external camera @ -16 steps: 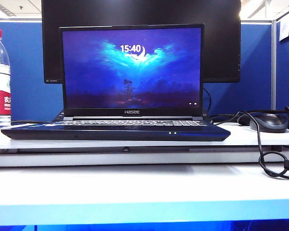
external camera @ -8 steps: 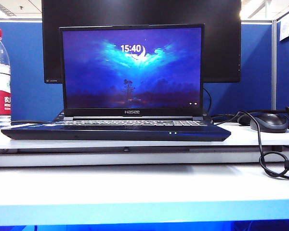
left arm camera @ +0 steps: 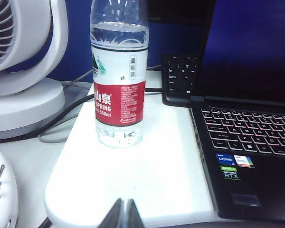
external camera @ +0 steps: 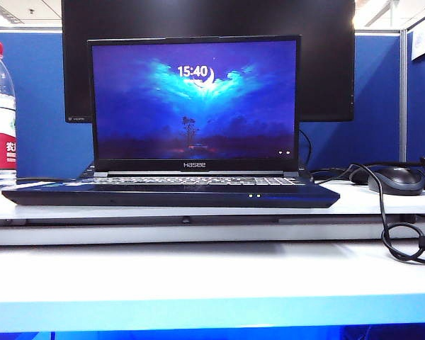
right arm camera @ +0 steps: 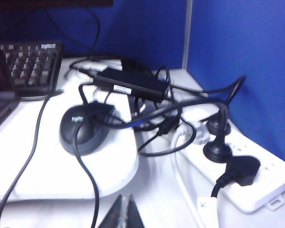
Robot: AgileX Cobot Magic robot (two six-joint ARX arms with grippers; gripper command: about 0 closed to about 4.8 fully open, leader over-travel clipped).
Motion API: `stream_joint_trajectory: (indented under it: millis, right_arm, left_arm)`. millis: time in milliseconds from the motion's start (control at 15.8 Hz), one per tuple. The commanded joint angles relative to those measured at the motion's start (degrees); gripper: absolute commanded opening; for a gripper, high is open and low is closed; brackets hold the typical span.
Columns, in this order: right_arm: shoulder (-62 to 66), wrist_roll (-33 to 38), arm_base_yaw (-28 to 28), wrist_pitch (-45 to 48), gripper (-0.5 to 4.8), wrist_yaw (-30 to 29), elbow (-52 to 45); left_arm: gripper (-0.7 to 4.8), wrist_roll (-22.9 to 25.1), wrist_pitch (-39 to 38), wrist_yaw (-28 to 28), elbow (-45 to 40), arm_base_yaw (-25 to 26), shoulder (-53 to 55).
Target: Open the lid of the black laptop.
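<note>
Water bottle (left arm camera: 119, 76), fan (left arm camera: 19, 57), mouse (right arm camera: 83, 127), power strip (right arm camera: 247, 183).

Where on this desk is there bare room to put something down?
The white shelf in front of the black laptop is bare. So is the board between the water bottle and the laptop, ahead of the left tool, shut. Around the mouse, near the shut right tool, cables and a power strip crowd it.
</note>
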Motion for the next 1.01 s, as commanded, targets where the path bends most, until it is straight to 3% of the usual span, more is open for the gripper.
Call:
stream_joint_trajectory:
  millis: [63, 1010]
  right_arm:
    - [-0.09, 0.17, 0.11, 0.9, -0.01, -0.24, -0.5]
    - [-0.09, -0.28, 2.34, 1.18, -0.01, -0.24, -0.48]
  left_arm:
    - [0.22, 0.13, 0.57, 0.13, 0.0, 0.04, -0.13]
    - [0.22, 0.13, 0.59, 0.13, 0.0, 0.04, -0.13]
